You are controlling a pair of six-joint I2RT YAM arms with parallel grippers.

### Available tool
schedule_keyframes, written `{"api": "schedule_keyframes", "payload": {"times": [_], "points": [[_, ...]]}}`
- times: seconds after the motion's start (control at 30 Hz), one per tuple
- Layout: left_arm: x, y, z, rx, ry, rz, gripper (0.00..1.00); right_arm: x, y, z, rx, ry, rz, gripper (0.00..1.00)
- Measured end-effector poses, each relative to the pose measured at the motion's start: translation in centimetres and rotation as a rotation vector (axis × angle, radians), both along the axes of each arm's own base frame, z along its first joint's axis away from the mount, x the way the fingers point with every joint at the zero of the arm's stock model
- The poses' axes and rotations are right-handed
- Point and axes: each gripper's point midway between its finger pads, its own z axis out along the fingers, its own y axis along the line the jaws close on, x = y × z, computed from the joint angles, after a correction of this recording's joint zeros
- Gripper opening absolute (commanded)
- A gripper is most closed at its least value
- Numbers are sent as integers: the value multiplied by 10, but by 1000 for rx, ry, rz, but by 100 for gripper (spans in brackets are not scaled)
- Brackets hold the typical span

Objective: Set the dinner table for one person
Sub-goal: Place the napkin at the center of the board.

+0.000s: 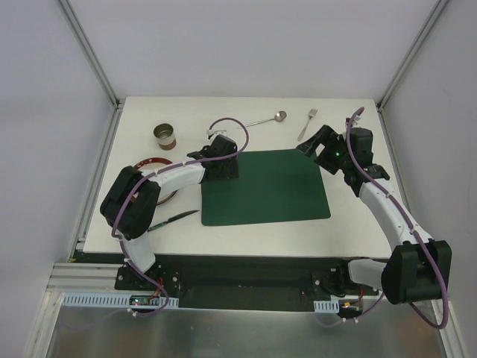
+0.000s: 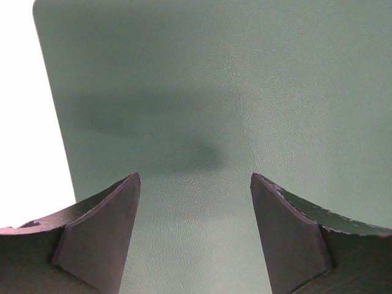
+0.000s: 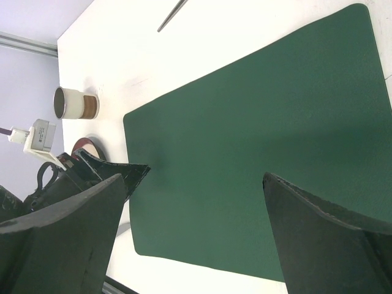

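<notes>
The dinner table point(image 1: 350, 224) is a white top with a dark green placemat point(image 1: 264, 186) lying in its middle. My left gripper point(image 1: 222, 165) hovers over the mat's far left part. In the left wrist view the left gripper point(image 2: 195, 184) is open, with only the mat point(image 2: 214, 92) between the fingers. My right gripper point(image 1: 317, 145) is over the mat's far right corner. The right wrist view shows it point(image 3: 195, 177) wide open and empty above the mat point(image 3: 257, 122).
A cup point(image 1: 165, 136) stands at the far left. A red plate point(image 1: 153, 179) is partly hidden under the left arm. A knife point(image 1: 173, 218) lies near the mat's left edge. A spoon point(image 1: 268, 119) and a fork point(image 1: 307, 124) lie beyond the mat.
</notes>
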Motion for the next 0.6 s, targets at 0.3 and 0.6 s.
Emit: {"api": "schedule_keyframes", "payload": {"times": [0.3, 0.6], "points": [[-3, -1, -7, -11, 35, 26, 70, 6, 1, -3, -4, 8, 2, 96], [-9, 3, -18, 11, 74, 36, 70, 10, 2, -11, -8, 32, 7, 96]]}}
